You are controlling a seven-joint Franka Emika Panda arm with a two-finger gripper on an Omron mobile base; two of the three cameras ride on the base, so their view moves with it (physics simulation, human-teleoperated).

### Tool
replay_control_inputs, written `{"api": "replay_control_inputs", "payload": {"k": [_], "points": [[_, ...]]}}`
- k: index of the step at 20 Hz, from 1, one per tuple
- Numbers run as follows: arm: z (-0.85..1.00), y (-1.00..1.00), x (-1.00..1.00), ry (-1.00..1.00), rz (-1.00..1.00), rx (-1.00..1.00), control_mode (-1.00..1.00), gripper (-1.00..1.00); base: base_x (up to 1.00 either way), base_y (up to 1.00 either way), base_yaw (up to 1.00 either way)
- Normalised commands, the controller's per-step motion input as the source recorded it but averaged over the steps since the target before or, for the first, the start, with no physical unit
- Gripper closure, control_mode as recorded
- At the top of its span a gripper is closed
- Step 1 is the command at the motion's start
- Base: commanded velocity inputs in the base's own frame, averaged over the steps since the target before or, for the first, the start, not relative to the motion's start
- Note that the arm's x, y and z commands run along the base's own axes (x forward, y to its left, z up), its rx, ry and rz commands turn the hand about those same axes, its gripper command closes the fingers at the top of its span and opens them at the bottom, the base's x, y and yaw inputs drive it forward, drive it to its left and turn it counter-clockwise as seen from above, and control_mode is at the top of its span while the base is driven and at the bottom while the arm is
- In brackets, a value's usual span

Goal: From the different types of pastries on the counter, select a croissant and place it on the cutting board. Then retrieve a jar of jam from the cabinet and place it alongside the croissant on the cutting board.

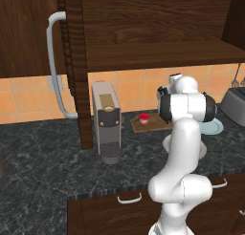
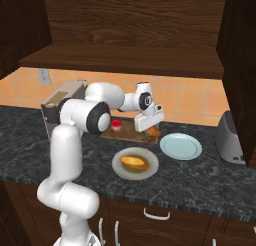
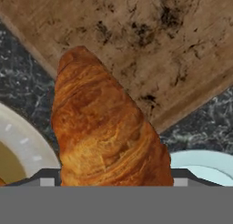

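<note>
1. Croissant [image 3: 102, 127] fills the centre of the hand view, rising from the bottom edge where the hand's fingertips sit on either side of it; its pointed tip reaches over the corner of the cutting board [image 3: 150, 50], which covers the top of the frame.
2. Pinched on the croissant is how the hand [image 2: 151, 128] appears; in the right base view it hangs at centre, over the board's right end [image 2: 131, 135].
3. That view also shows a golden pastry [image 2: 134, 163] on a grey plate [image 2: 119, 169] at lower centre, and an empty pale blue plate [image 2: 181, 146] to its right.
4. Left base view shows the jar of jam [image 1: 144, 118] standing on the board at centre, the arm hiding the croissant.
5. Only there do the cabinet's grey handle [image 1: 52, 62] at upper left and the coffee machine [image 1: 107, 119] on the dark surface [image 1: 43, 157] appear plainly.
</note>
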Motion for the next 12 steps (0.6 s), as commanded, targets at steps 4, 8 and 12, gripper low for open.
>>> {"api": "replay_control_inputs", "payload": {"k": [4, 8, 12], "points": [[0.18, 0.33, 0.30, 0.09, 0.00, 0.00, -1.00, 1.00, 0.00, 0.00, 0.00], [0.08, 0.36, 0.23, 0.05, 0.00, 0.00, -1.00, 1.00, 0.00, 0.00, 0.00], [0.00, 0.37, 0.17, 0.08, -0.03, 0.00, -1.00, 1.00, 0.00, 0.00, 0.00]]}}
